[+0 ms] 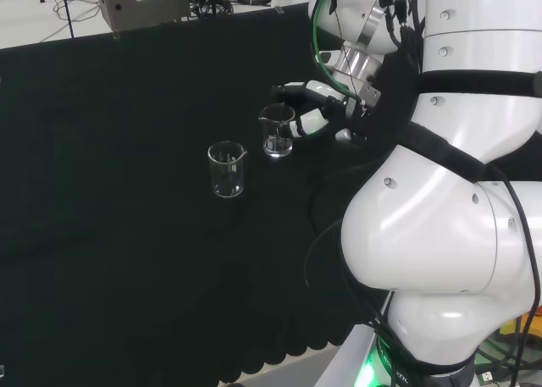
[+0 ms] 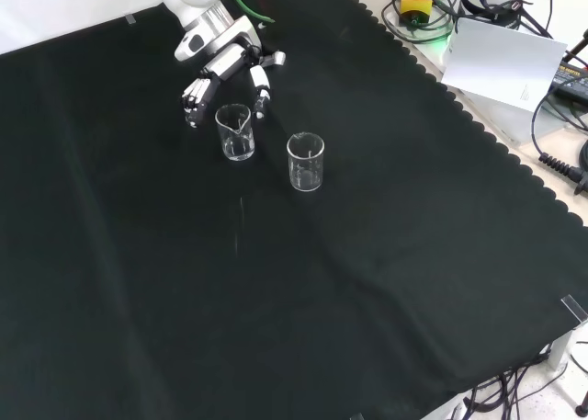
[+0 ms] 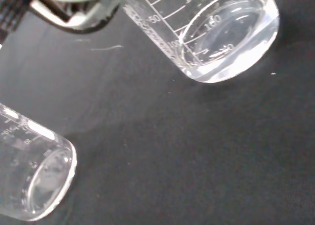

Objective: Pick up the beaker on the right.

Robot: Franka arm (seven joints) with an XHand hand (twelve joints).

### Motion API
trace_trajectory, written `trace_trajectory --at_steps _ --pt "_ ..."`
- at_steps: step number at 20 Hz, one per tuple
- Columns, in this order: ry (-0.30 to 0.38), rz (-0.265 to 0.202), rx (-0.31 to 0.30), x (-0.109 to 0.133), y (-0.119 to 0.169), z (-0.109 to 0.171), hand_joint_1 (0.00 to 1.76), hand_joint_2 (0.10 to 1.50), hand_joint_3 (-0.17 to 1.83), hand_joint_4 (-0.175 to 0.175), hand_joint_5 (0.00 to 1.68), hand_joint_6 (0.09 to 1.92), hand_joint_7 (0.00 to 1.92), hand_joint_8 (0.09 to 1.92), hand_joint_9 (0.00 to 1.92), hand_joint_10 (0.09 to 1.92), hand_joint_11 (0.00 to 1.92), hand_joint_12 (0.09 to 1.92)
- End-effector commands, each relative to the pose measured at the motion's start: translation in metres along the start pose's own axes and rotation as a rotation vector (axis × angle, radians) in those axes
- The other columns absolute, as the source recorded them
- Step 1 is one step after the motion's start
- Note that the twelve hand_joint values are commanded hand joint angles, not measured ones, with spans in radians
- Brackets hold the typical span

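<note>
Two clear glass beakers stand upright on the black cloth. In the head view one beaker (image 1: 277, 130) is right beside the hand (image 1: 315, 116), and the other beaker (image 1: 226, 168) stands apart to its lower left. The front view shows the near-hand beaker (image 2: 235, 131) just below the hand (image 2: 220, 66), with fingers (image 2: 193, 98) at its left and the thumb (image 2: 262, 94) at its right, spread and not closed on the glass. The second beaker (image 2: 306, 162) is to the right. Seen from the wrist, the close beaker (image 3: 216, 38) is large and the other beaker (image 3: 29, 180) lies farther off.
The arm's white links (image 1: 440, 192) rise at the right of the head view. A grey box (image 1: 140, 2) sits beyond the cloth's far edge. Cables and a white plate (image 2: 501, 62) lie off the cloth's scalloped edge in the front view.
</note>
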State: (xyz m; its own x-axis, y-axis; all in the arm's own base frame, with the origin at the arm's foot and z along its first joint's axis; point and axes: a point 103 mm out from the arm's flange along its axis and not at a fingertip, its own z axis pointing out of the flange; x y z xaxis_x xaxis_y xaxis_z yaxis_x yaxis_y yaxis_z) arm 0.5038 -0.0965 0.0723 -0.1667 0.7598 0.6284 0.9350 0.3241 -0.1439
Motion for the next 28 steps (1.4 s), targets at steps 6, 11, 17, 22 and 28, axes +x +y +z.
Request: trace_trajectory --at_steps 6,11,17,22,28 --pt "0.150 -0.064 -0.046 0.005 0.009 0.020 1.00 0.48 0.68 0.002 0.42 0.09 0.27 0.67 0.43 0.57 0.03 1.37" --pt "0.181 -0.080 -0.055 0.008 0.012 0.023 1.02 0.48 0.69 0.004 0.46 0.09 0.26 0.67 0.39 0.55 0.02 1.37" --pt "0.196 -0.070 -0.070 0.008 0.017 0.029 1.03 0.48 0.71 0.004 0.52 0.09 0.28 0.67 0.40 0.55 0.03 1.37" --pt "0.204 -0.060 -0.075 0.008 0.018 0.033 1.05 0.48 0.73 0.002 0.42 0.46 0.35 0.67 0.51 0.52 0.06 1.35" --pt "0.233 -0.057 -0.078 0.009 0.022 0.037 1.07 0.48 0.74 -0.001 0.35 0.71 0.40 0.71 0.59 0.53 0.10 1.35"
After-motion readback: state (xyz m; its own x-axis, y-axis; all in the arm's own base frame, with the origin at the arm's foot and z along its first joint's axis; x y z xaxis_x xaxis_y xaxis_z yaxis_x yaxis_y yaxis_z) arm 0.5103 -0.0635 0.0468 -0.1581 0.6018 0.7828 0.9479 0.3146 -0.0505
